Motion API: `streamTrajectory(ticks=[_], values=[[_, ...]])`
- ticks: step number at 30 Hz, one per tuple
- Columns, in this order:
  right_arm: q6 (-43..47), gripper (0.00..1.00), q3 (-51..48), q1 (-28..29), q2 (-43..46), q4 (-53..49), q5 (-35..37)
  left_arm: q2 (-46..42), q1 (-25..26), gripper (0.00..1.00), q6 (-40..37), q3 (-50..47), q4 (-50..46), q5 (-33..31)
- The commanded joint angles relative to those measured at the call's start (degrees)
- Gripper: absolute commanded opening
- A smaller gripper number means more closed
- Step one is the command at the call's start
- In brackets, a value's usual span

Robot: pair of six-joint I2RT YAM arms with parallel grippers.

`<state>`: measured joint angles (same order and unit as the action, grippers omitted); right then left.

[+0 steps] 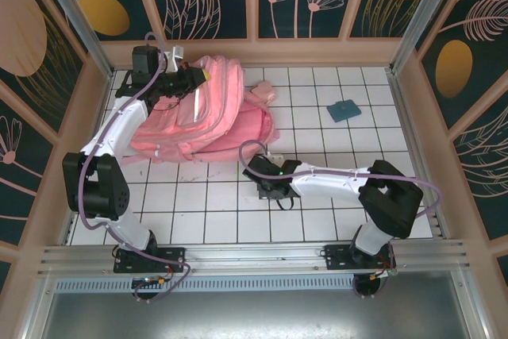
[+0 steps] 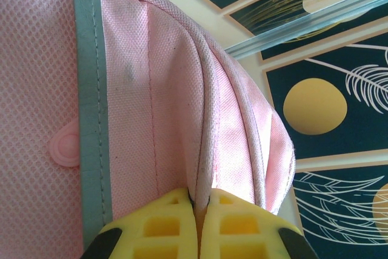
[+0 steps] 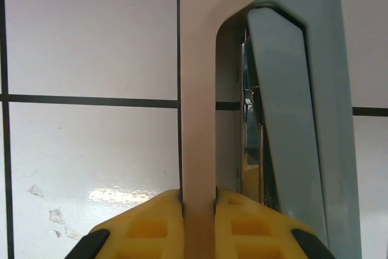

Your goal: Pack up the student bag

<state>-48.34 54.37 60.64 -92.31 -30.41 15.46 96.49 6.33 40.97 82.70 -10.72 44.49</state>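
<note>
A white tiled desk [image 1: 317,212] ruled with dark lines, boxed in by panels painted with leaves and golden discs: the student bag [image 1: 214,117] lies slumped on its side at the far left corner. The left claw [image 2: 197,210] is pressed together on a raised ridge of the bag's pink fabric near its top edge, with just the yellow fingertips biting. Near the middle of the desk the right claw [image 3: 198,201] pinches the pale arm [image 3: 197,119] of a grey-blue tool [image 3: 291,119] (possibly a stapler; it is hard to be sure). A small teal item [image 1: 344,109] sits well apart at the far right. The hazards look plain: so shallow a pinch could let the cloth slip free as the bag is pulled, and the tool, held by one thin arm with its bulk off to the side, might swing or twist loose when lifted.
</note>
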Motion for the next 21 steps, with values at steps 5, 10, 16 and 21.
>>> streamTrajectory(ticks=[5,10,16,21], values=[[4.4,0.01,10.8,-2.1,0.7,-7.4,5.8,-2.6,-0.1,0.00,-0.2,0.5,4.1,-1.1],[9.5,0.01,19.2,-6.0,-0.2,-5.8,4.4,-3.3,-0.2,0.00,1.4,-0.5,5.6,-1.5],[13.9,0.00,30.0,-12.8,-6.7,-1.4,-2.9,-4.8,-0.2,0.00,3.8,-1.4,8.3,-1.5],[16.2,0.00,38.4,-15.8,-13.9,1.4,-7.7,-5.2,-0.2,0.00,4.2,-1.3,8.5,-0.9]])
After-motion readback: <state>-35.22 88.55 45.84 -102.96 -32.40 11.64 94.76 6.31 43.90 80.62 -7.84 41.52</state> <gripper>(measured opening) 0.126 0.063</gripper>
